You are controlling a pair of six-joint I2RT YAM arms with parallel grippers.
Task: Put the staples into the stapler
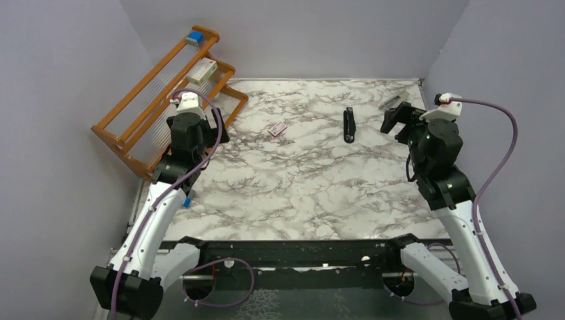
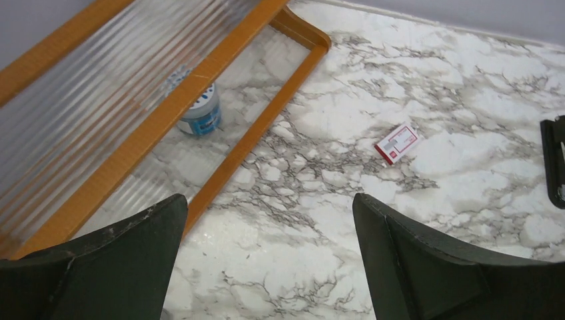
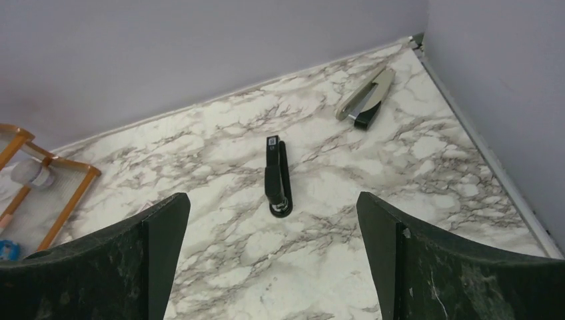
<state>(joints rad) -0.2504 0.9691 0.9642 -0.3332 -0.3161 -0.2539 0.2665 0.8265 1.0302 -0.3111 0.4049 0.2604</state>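
Tabletop of white, grey-veined marble pattern [image 2: 466, 80] fills most of the left wrist view. The left gripper [image 2: 270, 200] hangs above it, its two dark fingers spread wide at the lower corners with nothing between them. Beyond the gap, up and to the right, the small red-and-white staples packet [image 2: 397, 143] lies flat on the surface, apart from everything else. The slim black stapler [image 2: 554, 167] just shows at the right edge, cut off by the frame. On the left stands an orange wooden rack with ribbed clear shelves [image 2: 226, 52], and a small white jar with a blue label [image 2: 202, 113] sits on its lowest shelf.

From the right wrist, the right gripper [image 3: 273, 198] likewise has its jaws wide apart and holds nothing. The stapler lies on the marble straight ahead of the gap, and appears closed. A light grey-silver stapler-like tool [image 3: 366, 97] rests near the far right corner, well apart from the stapler.

From above, the packet lies left of the stapler in the far half of the table, and no arm touches either. The left gripper is beside the rack, the right one near the grey tool. On the rack sit a blue block [image 1: 194, 37] and a white-and-red box [image 1: 202, 71]
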